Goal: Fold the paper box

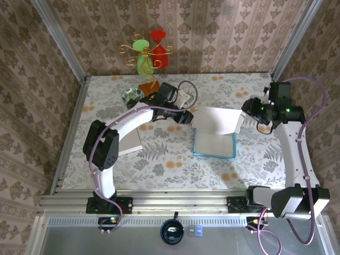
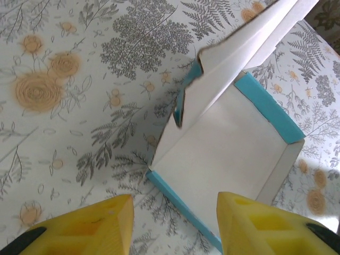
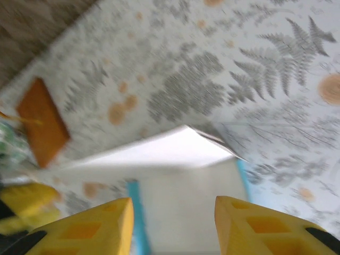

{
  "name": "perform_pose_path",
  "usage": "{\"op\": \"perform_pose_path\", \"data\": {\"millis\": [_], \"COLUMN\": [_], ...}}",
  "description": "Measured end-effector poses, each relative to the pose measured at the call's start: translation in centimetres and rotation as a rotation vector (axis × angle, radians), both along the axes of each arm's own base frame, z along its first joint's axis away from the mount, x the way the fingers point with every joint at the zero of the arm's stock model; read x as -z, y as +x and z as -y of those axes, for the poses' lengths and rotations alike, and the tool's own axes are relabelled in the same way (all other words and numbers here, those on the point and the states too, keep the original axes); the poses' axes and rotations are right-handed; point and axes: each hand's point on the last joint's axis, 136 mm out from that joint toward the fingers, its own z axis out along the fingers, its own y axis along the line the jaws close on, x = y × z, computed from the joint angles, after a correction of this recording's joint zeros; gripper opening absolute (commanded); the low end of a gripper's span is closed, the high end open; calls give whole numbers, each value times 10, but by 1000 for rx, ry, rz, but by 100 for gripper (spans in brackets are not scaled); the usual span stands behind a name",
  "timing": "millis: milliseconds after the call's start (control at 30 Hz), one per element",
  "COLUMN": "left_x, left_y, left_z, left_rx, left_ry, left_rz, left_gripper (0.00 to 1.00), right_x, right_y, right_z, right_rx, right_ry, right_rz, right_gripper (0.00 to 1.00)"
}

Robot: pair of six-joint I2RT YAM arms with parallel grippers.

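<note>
Teal-edged white paper box (image 1: 215,144) sits with flap (image 1: 215,121) seemingly half-raised; left gripper (image 2: 174,204) and right gripper (image 3: 172,204) gape, empty.

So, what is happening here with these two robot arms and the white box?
Two robot arms are folding a white paper box with blue edges in the middle of the flower-patterned table. Its large white flap stands raised at the far side. The left gripper and the right gripper are on either side of that flap, both open and holding nothing.
</note>
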Motion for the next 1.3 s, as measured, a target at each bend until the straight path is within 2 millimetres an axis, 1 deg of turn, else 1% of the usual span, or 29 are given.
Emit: {"op": "perform_pose_path", "data": {"millis": [67, 167, 233, 267, 400, 567, 667, 900, 1033, 1167, 1300], "left_x": [3, 9, 12, 12, 15, 19, 20, 21, 19, 16, 16], "left_y": [5, 6, 7, 7, 3, 0, 3, 10, 14, 12, 8], "left_z": [5, 9, 12, 14, 23, 31, 31, 25, 21, 22, 26], "left_rx": [13, 26, 34, 40, 69, 92, 93, 90, 109, 139, 168], "left_ry": [1, 8, 10, 11, 13, 29, 39, 57, 42, 17, -3], "left_rz": [15, 18, 22, 26, 42, 66, 81, 113, 122, 121, 116], "left_gripper": [46, 46, 45, 45, 42, 38, 38, 43, 43, 42, 40], "right_x": [26, 64, 80, 84, 88, 92, 90, 87, 84, 78, 76], "right_y": [-10, -23, -28, -27, -17, -10, -7, -5, -5, -5, -4], "right_z": [0, 1, 2, 4, 9, 7, 5, 0, -3, -6, -8], "right_rx": [-53, -100, -116, -121, -131, -144, -150, -151, -149, -145, -144], "right_ry": [-35, -53, -57, -60, -67, -47, -35, 6, 28, 48, 64], "right_rz": [-57, -143, -179, -186, -172, -165, -146, -135, -125, -102, -95], "right_gripper": [46, 45, 46, 45, 44, 42, 41, 40, 40, 39, 38]}}
